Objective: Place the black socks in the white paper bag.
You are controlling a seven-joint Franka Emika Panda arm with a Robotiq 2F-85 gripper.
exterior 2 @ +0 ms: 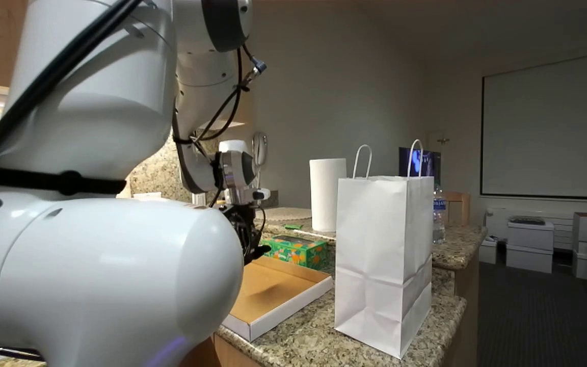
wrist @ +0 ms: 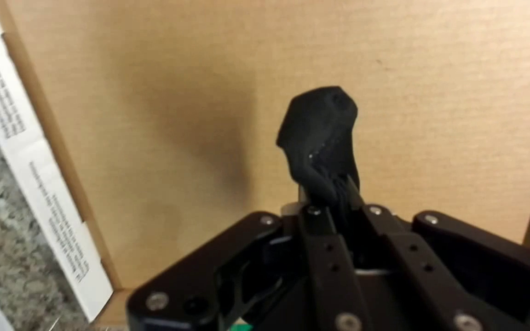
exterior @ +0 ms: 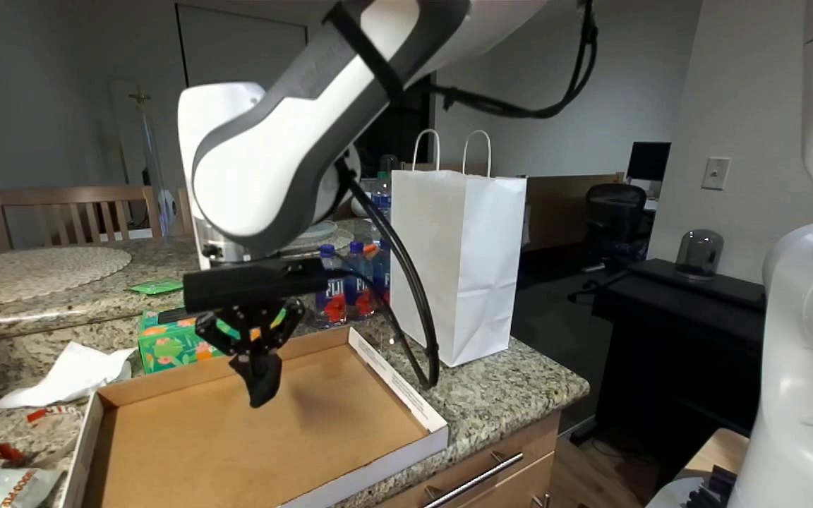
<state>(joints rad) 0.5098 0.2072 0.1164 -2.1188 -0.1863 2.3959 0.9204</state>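
Observation:
The black socks (wrist: 318, 124) are pinched in my gripper (wrist: 331, 195) in the wrist view, and their bunched end hangs from the fingertips. In an exterior view the black socks (exterior: 264, 384) hang below my gripper (exterior: 255, 353), above the shallow cardboard box (exterior: 336, 430). A shadow falls on the box floor beneath. The white paper bag (exterior: 456, 268) stands upright on the counter, beyond the box's side, with two handles up. The white paper bag (exterior 2: 372, 255) also shows in an exterior view; its inside is hidden in both exterior views. My gripper is apart from the bag.
Several water bottles (exterior: 350, 282) stand behind the box, near the bag. A green floral tissue box (exterior: 170, 346) sits at the box's back edge. A crumpled white paper (exterior: 75, 374) lies beside it. A paper towel roll (exterior 2: 328, 196) stands on the raised ledge. The bag is near the counter edge.

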